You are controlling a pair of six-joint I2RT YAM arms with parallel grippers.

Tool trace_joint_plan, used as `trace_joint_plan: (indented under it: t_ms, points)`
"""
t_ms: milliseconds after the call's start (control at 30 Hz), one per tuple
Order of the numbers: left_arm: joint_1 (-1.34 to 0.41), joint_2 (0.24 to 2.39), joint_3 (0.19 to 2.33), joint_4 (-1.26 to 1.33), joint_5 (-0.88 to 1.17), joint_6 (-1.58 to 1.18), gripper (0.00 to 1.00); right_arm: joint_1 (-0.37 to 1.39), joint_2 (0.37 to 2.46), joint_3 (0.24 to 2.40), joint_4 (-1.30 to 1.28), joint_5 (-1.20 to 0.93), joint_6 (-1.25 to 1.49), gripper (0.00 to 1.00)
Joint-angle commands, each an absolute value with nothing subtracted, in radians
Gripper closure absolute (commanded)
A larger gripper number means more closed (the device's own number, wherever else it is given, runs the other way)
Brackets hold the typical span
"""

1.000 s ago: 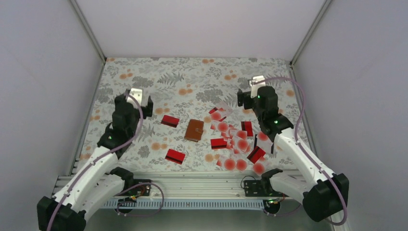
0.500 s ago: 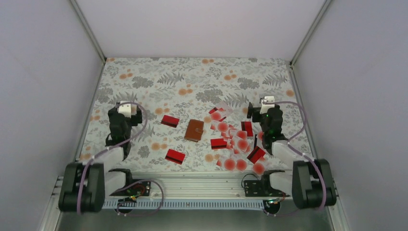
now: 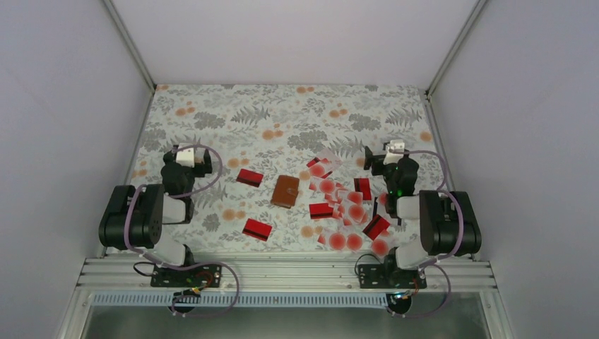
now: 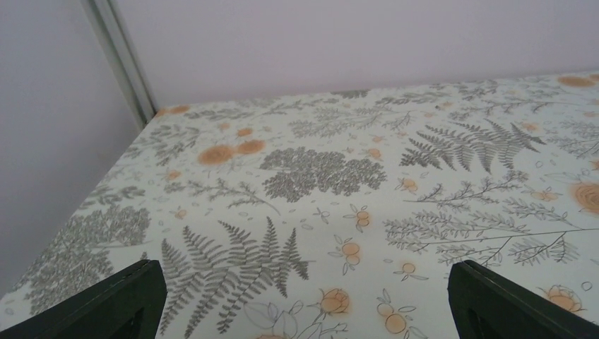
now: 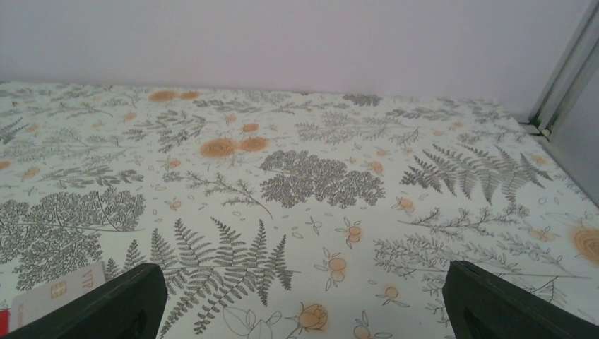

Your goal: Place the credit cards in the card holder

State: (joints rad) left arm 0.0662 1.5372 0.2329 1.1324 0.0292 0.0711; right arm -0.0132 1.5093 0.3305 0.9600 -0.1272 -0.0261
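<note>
The brown card holder (image 3: 285, 191) lies shut in the middle of the floral cloth. Two red credit cards (image 3: 249, 177) (image 3: 257, 229) lie apart to its left. Several more red and red-dotted cards form a loose pile (image 3: 346, 208) to its right. My left gripper (image 3: 191, 161) (image 4: 304, 311) hangs open left of the cards, with only cloth between its black fingers (image 4: 106, 307). My right gripper (image 3: 387, 157) (image 5: 304, 307) is open at the pile's right edge, also with nothing in it. One whitish card's corner (image 5: 56, 293) shows beside its left finger (image 5: 106, 304).
Pale walls close in the cloth (image 3: 282, 116) on three sides, with metal corner posts (image 3: 131, 42) (image 3: 452, 46). Both arms are folded back over their bases on the aluminium rail (image 3: 282, 272) at the near edge.
Both arms have folded back towards their bases and drawn their grippers nearer. The jaws stayed open. The cards and the card holder have not moved.
</note>
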Motion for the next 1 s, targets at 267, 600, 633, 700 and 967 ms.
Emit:
trace_joint_plan:
  t_ms: [267,600,633,700,967]
  points:
    - [0.019,1.552,0.250,1.227,0.013,0.117,0.00,-0.047,1.523,0.310,1.117,-0.199,-0.008,0.01]
    - [0.014,1.551,0.248,1.230,0.005,0.118,0.00,-0.047,1.522,0.313,1.114,-0.198,-0.008,0.01]
    - [0.014,1.552,0.249,1.230,0.003,0.118,0.00,-0.046,1.523,0.314,1.112,-0.199,-0.009,0.01]
    - [0.014,1.551,0.249,1.230,0.004,0.117,0.00,-0.047,1.522,0.313,1.111,-0.199,-0.009,0.01]
    - [0.014,1.552,0.248,1.230,0.003,0.117,0.00,-0.048,1.526,0.313,1.122,-0.204,-0.009,0.01]
